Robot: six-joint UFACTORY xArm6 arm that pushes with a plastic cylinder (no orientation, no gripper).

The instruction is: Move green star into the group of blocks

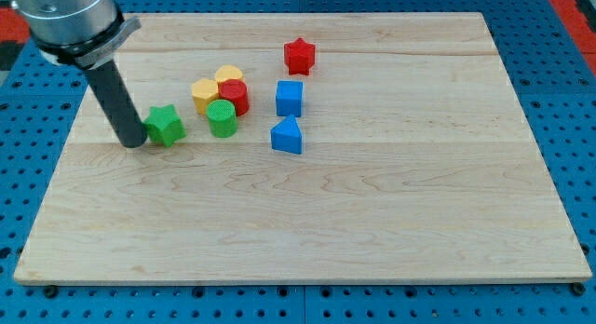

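The green star (166, 125) lies on the wooden board (372, 212) at the view's left. My tip (134, 142) stands just left of the star, touching or almost touching it. Right of the star is the group: a green cylinder (223, 118), a red cylinder (234, 96), a yellow hexagon-like block (205, 92) and a yellow block (228, 74) behind them. A small gap separates the star from the green cylinder.
A blue cube (290, 98) and a blue triangular block (288, 136) sit right of the group. A red star (300, 56) lies toward the view's top. The board rests on a blue pegboard (577, 128).
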